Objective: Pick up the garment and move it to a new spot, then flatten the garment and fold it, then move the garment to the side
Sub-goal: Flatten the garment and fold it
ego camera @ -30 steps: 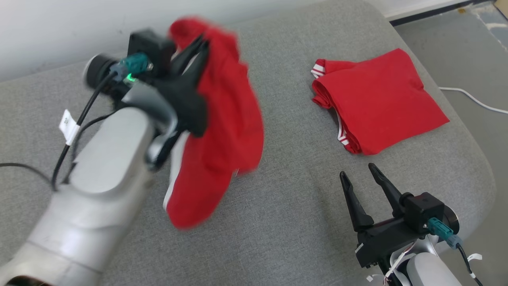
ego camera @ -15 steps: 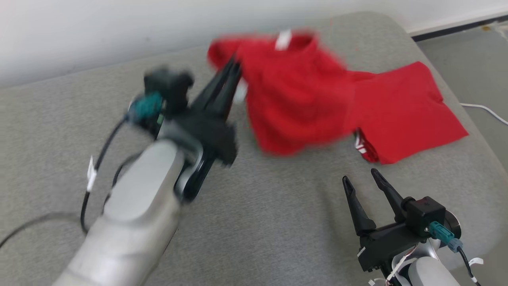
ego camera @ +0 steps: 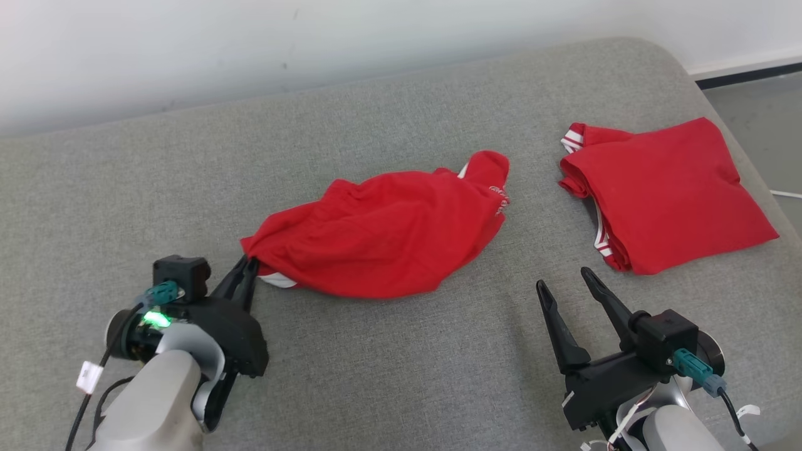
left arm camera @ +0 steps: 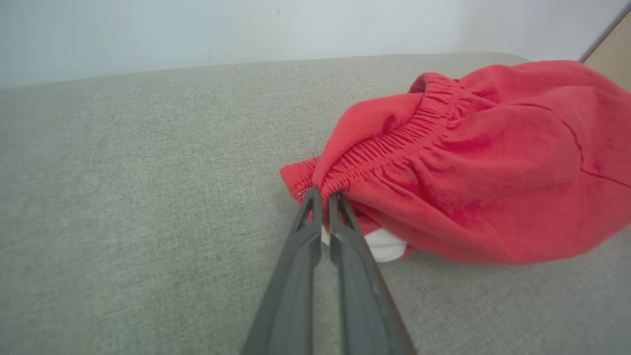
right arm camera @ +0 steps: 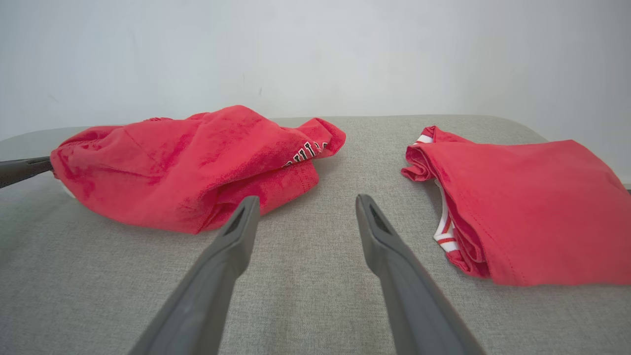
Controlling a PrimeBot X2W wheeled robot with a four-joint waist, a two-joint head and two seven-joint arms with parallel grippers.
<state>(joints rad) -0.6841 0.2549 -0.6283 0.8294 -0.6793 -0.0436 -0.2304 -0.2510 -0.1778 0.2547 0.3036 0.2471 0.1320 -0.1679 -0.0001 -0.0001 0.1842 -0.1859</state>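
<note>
Crumpled red garment (ego camera: 388,235), lying bunched and unfolded directly beyond the fingertips of the left pincer (ego camera: 246,268) and spreading away from them toward that pincer's right. The left pincer (left arm camera: 323,195) is closed tight, its two dark fingers nipping the end of the gathered elastic waistband (left arm camera: 389,143); a bit of white trim (left arm camera: 387,245) shows under the cloth just to the right of the fingers. The right pincer (ego camera: 562,277) has its fingers spread wide and grips nothing; the garment's nearer edge lies ahead of it and to its left, apart from both fingers. Ahead of the right pincer (right arm camera: 306,198) and to its right rests a second, folded red garment (ego camera: 670,194) with red-and-white striped edging, well apart from the crumpled one. Both lie on the grey fabric-covered surface (ego camera: 407,363). Progress, as judged: the garment appears set down at a spot between the two pincers, so the relocation looks nearly complete, pending release. Flattening, folding and moving it aside are not yet done.
</note>
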